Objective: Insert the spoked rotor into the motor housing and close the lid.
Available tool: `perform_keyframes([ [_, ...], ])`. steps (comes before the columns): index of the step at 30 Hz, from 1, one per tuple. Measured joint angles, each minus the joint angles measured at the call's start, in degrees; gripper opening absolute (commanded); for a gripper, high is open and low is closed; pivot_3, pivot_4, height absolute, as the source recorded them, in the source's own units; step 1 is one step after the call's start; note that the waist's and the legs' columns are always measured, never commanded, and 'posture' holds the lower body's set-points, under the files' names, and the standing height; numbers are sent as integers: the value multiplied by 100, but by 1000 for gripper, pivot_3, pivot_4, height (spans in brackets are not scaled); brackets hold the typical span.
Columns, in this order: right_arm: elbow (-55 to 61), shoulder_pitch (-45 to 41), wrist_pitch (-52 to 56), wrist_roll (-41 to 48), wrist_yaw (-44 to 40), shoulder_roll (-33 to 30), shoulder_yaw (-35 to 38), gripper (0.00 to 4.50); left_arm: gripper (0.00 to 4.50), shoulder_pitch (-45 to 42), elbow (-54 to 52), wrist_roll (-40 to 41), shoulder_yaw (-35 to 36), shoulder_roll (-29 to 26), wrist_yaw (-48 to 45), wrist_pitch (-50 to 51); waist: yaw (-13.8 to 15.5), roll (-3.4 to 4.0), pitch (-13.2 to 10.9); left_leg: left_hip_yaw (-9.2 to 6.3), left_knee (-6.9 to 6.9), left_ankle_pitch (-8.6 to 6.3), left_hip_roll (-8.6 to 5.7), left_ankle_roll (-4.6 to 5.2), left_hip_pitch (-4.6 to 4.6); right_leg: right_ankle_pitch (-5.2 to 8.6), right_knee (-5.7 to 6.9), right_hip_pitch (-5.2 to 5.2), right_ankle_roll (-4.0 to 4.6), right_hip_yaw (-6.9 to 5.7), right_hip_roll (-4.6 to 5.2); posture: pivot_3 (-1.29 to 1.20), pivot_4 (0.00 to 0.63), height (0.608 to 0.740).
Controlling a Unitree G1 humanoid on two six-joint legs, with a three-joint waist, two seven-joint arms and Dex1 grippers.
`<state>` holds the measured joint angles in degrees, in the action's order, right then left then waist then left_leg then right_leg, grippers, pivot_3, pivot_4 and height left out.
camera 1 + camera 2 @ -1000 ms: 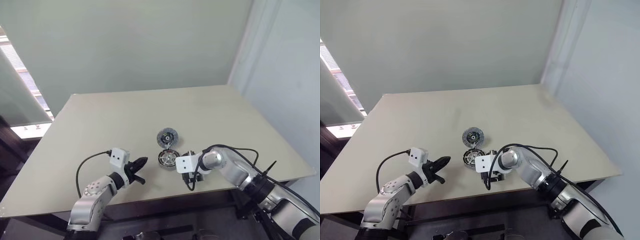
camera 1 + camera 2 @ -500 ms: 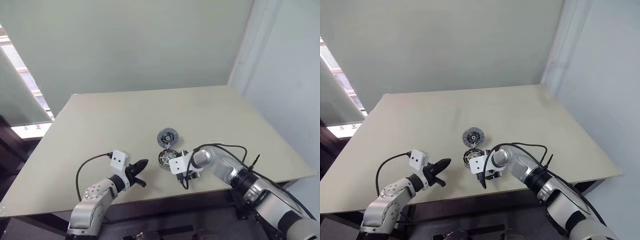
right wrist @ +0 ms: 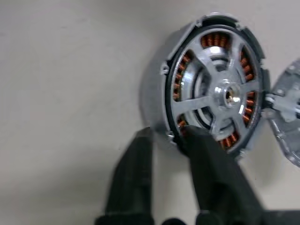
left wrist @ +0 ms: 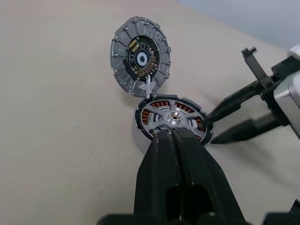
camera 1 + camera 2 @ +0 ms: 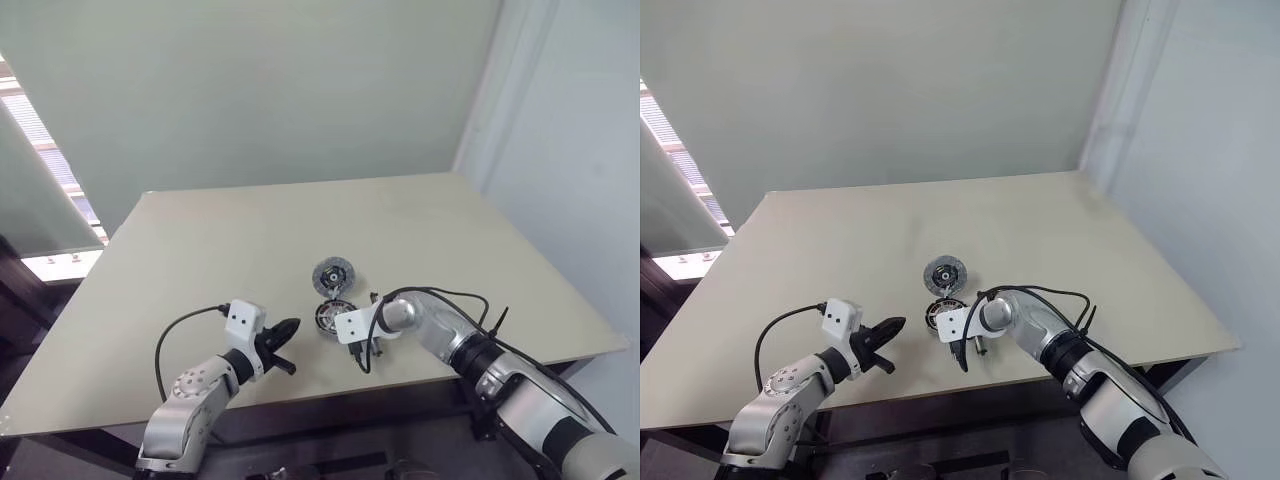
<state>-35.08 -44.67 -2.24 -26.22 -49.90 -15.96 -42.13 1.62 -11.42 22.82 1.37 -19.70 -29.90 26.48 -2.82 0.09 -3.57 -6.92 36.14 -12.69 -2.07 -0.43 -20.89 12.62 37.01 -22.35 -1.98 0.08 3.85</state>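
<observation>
Motor housing (image 4: 171,123) sits on the beige table (image 5: 220,240) near its front edge, round, silver wall, copper windings showing in a ring. Spoked rotor (image 3: 220,93) is already seated inside it, silver spokes and central hub over the windings. Lid (image 4: 140,56) is hinged open, tilted up behind the housing and joined to it at one small tab, inner face with dark centre showing; not closed.

Right gripper (image 3: 166,138) is at the housing rim: one black finger lies over the rim on the rotor's edge, the other outside against the housing wall. Jaws look pinched on that rim, though actual contact is hard to confirm from the wrist view. In the left wrist view the two right fingers (image 4: 234,101) come in from the side with a narrow gap.

Left gripper (image 4: 171,133) is clenched shut, empty, fingers pressed together, pointing at the housing from the near side, short of it in the head views.
</observation>
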Motion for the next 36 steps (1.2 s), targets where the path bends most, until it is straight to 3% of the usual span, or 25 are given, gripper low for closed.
perform_keyframes([
  [12,-181,4,-82,-79,63,101,57,67,0,-1,0,-37,-45,27,43,2,-1,1,-1,6,-2,0,1,0,2,0,3,-2,0,11,-3,0,0,740],
  [16,106,30,156,61,-259,104,177,67,0,1,1,-37,-39,24,47,-4,3,2,-1,4,-6,0,0,0,0,0,2,-3,0,11,-2,0,0,740],
  [26,2198,557,2849,851,-1635,226,513,66,0,-4,57,-34,212,-84,30,-32,2,3,-3,1,-14,-2,1,-1,-12,0,0,-16,-1,8,-3,0,0,740],
  [36,2691,578,4295,1000,-941,781,573,12,0,-3,169,-38,224,-84,-11,-73,5,2,-2,1,-11,-12,-4,-18,-6,1,-2,-18,-1,8,1,0,0,740],
])
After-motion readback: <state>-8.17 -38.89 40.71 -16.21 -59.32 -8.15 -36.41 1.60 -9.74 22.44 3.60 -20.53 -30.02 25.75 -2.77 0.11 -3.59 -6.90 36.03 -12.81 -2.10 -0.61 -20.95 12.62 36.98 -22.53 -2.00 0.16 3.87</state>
